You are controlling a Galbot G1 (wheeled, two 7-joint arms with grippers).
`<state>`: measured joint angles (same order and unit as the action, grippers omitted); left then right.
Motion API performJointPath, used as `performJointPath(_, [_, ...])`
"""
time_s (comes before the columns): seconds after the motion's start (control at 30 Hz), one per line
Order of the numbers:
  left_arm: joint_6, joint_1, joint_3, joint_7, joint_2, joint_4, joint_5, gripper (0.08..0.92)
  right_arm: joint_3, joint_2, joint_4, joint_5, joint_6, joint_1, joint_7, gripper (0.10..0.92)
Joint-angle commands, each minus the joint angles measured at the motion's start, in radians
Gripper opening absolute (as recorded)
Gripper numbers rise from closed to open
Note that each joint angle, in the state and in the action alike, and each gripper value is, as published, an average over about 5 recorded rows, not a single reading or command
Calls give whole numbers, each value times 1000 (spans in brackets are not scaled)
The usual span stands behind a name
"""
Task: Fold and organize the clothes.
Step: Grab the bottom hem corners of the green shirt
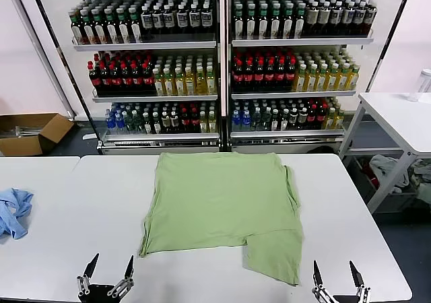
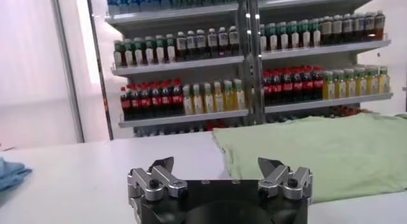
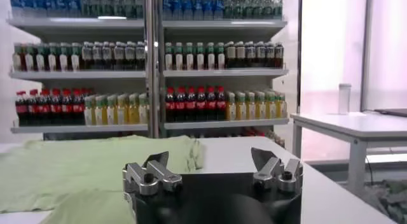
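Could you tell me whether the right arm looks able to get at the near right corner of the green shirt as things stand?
Probably yes: the right gripper hangs open at the table's near edge, just right of the green shirt, with only bare tabletop between.

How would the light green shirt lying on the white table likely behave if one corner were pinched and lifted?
The green shirt would probably drape and sag, since it lies flat with soft wrinkles and a flap hanging out at its near corner. It looks thin, so likely light. Pushed across the smooth table, it would probably bunch rather than slide whole.
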<state>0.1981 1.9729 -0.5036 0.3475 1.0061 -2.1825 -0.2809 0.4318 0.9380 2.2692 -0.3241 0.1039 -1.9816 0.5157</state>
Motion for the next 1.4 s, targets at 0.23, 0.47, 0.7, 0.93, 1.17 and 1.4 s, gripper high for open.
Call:
performJointPath(0.23, [-592,-113,-23,9,-86,-184,-311,823,-21,-45,139,-153,-486,99,20,823])
performJointPath(0.47, [-620,-150,-26,-11,-93,-176,-358,823,-100,-25,102,-167,-512,136,-5,823])
performJointPath(0.7, [-614,-203,-12,-35,-91,-135,-398,823,-134,-7,64,-165,-517,158,-15,823])
performJointPath(0.93, [-625,-280,3,-52,-82,-56,-424,823,-152,9,39,-152,-511,182,-24,823])
performJointPath(1.17, [-623,-338,28,-81,-78,31,-432,823,-171,27,13,-114,-497,204,-26,823])
performJointPath(1.4, [-619,-385,59,-93,-67,90,-431,823,-173,31,5,-110,-492,213,-28,823])
